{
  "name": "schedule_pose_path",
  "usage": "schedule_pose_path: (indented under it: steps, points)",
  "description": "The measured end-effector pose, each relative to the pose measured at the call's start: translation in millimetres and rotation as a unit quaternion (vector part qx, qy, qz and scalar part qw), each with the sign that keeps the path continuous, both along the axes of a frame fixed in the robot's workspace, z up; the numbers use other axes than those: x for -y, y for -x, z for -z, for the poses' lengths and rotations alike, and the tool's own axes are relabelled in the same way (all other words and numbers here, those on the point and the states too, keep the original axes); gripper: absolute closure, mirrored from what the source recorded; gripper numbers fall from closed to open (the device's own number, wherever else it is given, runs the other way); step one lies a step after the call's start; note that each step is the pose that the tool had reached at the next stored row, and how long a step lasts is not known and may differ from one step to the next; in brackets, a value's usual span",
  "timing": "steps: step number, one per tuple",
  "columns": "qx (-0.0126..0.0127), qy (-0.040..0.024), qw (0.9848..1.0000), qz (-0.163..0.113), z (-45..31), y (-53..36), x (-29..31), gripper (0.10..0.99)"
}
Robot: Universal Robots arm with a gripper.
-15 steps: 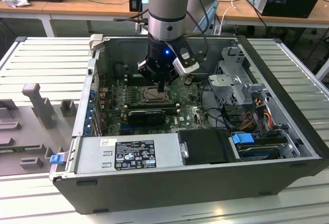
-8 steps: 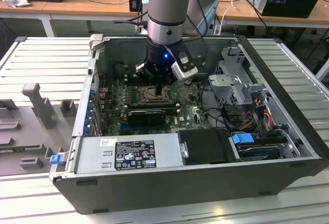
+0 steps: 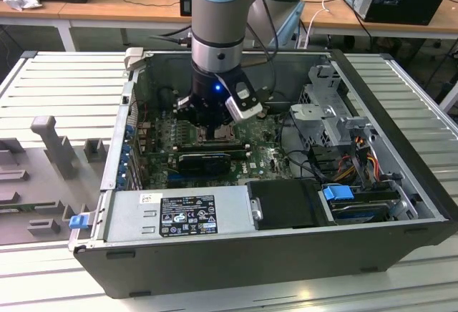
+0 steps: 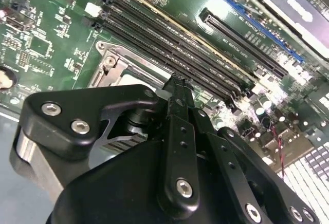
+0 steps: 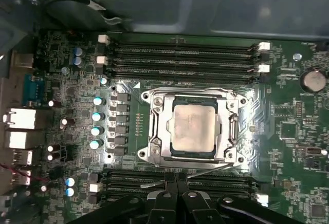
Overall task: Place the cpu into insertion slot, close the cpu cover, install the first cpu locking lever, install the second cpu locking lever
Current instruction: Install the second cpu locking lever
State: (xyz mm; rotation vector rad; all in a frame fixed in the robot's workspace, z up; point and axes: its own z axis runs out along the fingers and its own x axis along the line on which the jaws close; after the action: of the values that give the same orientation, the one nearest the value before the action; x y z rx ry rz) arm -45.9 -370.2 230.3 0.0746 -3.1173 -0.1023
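The cpu [image 5: 194, 127], a pale silvery square, lies flat in the insertion slot [image 5: 220, 131], whose dark rim shows around it. The cpu cover [image 5: 159, 131], a metal frame with a window, lies down over the chip; a corner of it shows beside the fingers [image 4: 115, 67]. A thin wire locking lever [image 5: 205, 167] runs slanted along the socket's side nearest my fingertips. My gripper [image 5: 177, 182] [image 4: 177, 82] is shut, its black fingers pressed together right at that lever's side of the socket. In the exterior view the gripper [image 3: 215, 132] reaches down into the open case over the motherboard.
Long black memory slots [image 5: 180, 59] flank the socket on two sides. A long black card [image 3: 204, 162] lies in front of the gripper. The power supply [image 3: 179, 215], a drive cage [image 3: 329, 111] with cables and the case walls [image 3: 122, 133] hem in the board.
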Motion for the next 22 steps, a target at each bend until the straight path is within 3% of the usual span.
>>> schedule_pose_path:
  steps: [4,6,11,14,20,22]
  points:
    - [-0.0001,-0.0026,1.0000,-0.006,7.0,2.9,0.3,0.980]
    - [0.0001,-0.0138,0.9999,-0.006,8.3,10.4,3.2,0.980]
    - [-0.0002,-0.0194,0.9995,-0.027,10.9,14.4,7.3,0.980]
    - [0.0003,-0.0373,0.9989,-0.029,14.2,15.0,10.6,0.980]
    - [0.0007,-0.0555,0.9980,-0.030,18.6,17.5,13.2,0.980]
    - [0.0010,-0.0666,0.9973,-0.032,20.3,20.3,16.9,0.980]
